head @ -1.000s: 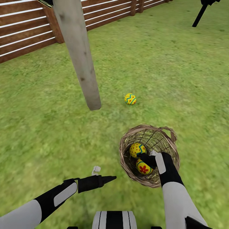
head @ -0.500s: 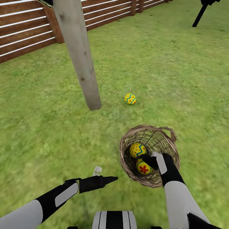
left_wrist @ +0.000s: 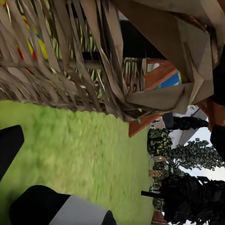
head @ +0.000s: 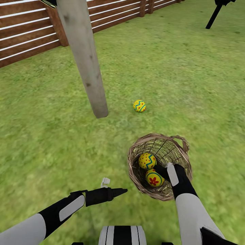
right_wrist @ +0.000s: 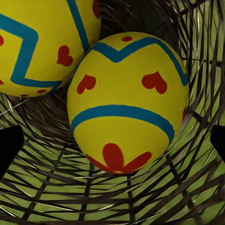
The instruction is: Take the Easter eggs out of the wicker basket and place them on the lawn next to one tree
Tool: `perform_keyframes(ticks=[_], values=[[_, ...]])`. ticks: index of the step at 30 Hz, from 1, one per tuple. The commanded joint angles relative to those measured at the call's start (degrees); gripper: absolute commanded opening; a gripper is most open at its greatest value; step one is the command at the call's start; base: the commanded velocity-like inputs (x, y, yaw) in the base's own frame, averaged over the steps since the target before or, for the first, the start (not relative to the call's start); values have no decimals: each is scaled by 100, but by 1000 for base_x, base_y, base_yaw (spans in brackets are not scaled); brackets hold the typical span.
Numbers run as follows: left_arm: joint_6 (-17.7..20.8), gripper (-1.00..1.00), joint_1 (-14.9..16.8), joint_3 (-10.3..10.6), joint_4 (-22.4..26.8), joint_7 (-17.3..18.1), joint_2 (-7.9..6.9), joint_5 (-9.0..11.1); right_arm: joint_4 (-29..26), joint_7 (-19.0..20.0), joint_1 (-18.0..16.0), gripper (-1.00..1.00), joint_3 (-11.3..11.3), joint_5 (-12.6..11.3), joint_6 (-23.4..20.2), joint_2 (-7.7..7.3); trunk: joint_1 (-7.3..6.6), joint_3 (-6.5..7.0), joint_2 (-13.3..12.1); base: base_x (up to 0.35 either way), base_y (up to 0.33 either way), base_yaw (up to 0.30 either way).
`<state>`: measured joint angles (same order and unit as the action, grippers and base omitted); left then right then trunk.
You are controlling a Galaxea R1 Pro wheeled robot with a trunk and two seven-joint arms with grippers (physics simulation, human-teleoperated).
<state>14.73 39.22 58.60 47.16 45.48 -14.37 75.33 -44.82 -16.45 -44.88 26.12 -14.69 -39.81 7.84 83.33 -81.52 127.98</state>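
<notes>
The wicker basket [head: 135,149] stands on the lawn [head: 51,143] in front of me. Two Easter eggs lie inside it, a dotted one [head: 147,160] and a flower one [head: 153,178]. My right gripper [head: 160,171] reaches into the basket and is open. In the right wrist view its black fingertips [right_wrist: 9,146] flank the flower egg [right_wrist: 126,103] without touching it. A third egg [head: 139,105] lies on the grass just right of the pale tree trunk [head: 83,61]. My left gripper [head: 114,188] hovers open over the grass left of the basket [left_wrist: 70,70].
A brown slatted fence [head: 23,34] runs along the back left behind the tree. A black-trunked tree [head: 214,15] stands at the far right. Open grass stretches between the tree, the basket and the fence.
My right gripper has shifted slightly to the right in the basket. The left gripper has drifted a little to the right. The eggs have not moved.
</notes>
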Motion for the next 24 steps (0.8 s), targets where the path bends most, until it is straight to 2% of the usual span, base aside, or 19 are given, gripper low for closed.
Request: perform_keyframes(ticks=[1, 5, 10, 15, 19, 24], values=[[47, 100, 6, 20, 3, 5, -5, 61, -9, -48, -3, 100, 12, -61, -11, 8, -1, -3, 2, 0, 0, 0], [48, 100, 6, 20, 2, 5, -10, 61, -9, -64, -3, 100, -5, -66, -19, 28, -1, -3, 2, 0, 0, 0], [49, 100, 6, 20, -4, 5, -13, 61, -9, -82, -3, 100, -148, -69, -23, 25, -1, -3, 2, 0, 0, 0], [51, 100, 6, 20, -10, 4, -9, 61, -9, -83, -3, 100, -165, -70, -19, 20, -1, -3, 2, 0, 0, 0], [52, 100, 6, 20, -12, 4, -6, 61, -9, -91, -3, 100, -166, -58, -22, 15, 87, -75, 162, 0, 0, 0], [50, 100, 6, 20, -8, 5, -5, 61, -16, -359, -3, 100, -160, -96, -33, 14, 197, -165, 363, 0, 0, 0]])
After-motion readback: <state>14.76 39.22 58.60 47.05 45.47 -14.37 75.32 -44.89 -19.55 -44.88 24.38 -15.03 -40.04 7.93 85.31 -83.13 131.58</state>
